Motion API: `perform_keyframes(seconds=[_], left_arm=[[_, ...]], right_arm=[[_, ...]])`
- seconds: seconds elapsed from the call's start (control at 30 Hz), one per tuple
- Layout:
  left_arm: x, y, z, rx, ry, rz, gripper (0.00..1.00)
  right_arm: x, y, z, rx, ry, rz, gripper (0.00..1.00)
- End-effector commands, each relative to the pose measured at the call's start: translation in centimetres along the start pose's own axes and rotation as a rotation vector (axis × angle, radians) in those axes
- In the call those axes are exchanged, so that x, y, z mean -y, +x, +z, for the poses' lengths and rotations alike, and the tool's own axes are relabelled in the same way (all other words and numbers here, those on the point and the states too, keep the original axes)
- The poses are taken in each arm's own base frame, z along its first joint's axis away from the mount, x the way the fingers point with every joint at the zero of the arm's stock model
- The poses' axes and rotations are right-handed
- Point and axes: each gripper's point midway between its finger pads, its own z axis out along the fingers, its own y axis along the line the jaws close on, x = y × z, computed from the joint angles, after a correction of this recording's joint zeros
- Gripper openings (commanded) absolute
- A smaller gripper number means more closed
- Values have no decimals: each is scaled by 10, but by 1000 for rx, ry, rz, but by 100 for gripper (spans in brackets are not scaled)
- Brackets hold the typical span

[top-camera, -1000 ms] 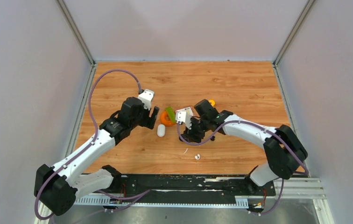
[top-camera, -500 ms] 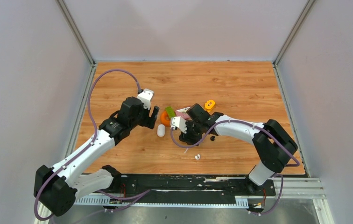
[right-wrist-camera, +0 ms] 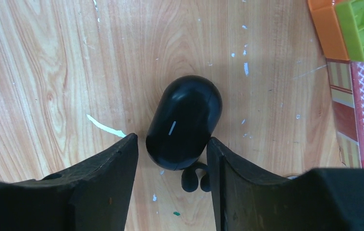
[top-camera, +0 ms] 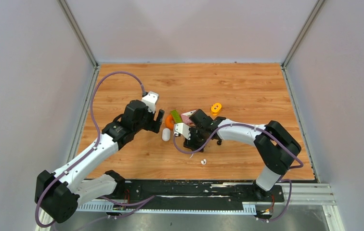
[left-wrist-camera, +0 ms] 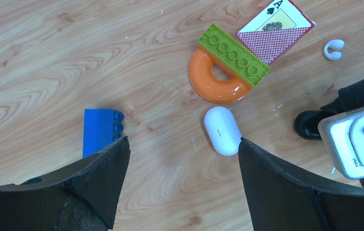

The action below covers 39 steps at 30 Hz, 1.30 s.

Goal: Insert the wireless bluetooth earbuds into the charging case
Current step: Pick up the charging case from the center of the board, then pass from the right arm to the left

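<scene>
Earbuds lie out on the wooden desk (top-camera: pixel 247 86). One white earbud (top-camera: pixel 203 161) lies alone near the front of the desk, a little way from the right arm. A second white earbud (left-wrist-camera: pixel 333 49) lies just beside a playing card (left-wrist-camera: pixel 276 33). A black earbud (right-wrist-camera: pixel 194 179) sits right against the near end of the black case (right-wrist-camera: pixel 184 122).

The black case lies flat and closed. The right tool (right-wrist-camera: pixel 171 139) is low over it, with one finger on each side of its near end. The fingers are apart. One finger looks like it touches the case, but a thin strip of wood shows between the case and the other finger, so the tool is not squeezing it.

The white case (left-wrist-camera: pixel 222 130) also lies flat and closed. The left tool (left-wrist-camera: pixel 182 144) hangs above the desk with its fingers wide apart and only bare wood between them. The tip of one finger is just beside the white case.

Just past the white case is an orange half ring (left-wrist-camera: pixel 199 79) with a green brick (left-wrist-camera: pixel 234 55) lying across it. The playing card touches the green brick. A blue brick (left-wrist-camera: pixel 102 131) lies by the other finger of the left tool. A small yellow piece (top-camera: pixel 215 108) lies farther back, past the right arm.
</scene>
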Motion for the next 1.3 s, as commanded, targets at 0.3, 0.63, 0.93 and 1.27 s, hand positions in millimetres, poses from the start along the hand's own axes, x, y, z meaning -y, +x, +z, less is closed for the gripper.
perform_keyframes(seconds=[0.3,0.63,0.93,1.27], left_arm=[[24,-33,-7,89,115,-88,90],[116,-67,-51,379,729,-466,88],[154,-60,-64,343,1037,-460,82],[167,-54,-41,231,1032,-468,76]], right_arm=[[23,-45,-33,119,133,-31,33],[16,-79,-152,396,364,-266,32],[1,-76,-156,430,360,-360,31],[-5,-82,-155,435,352,-387,32]])
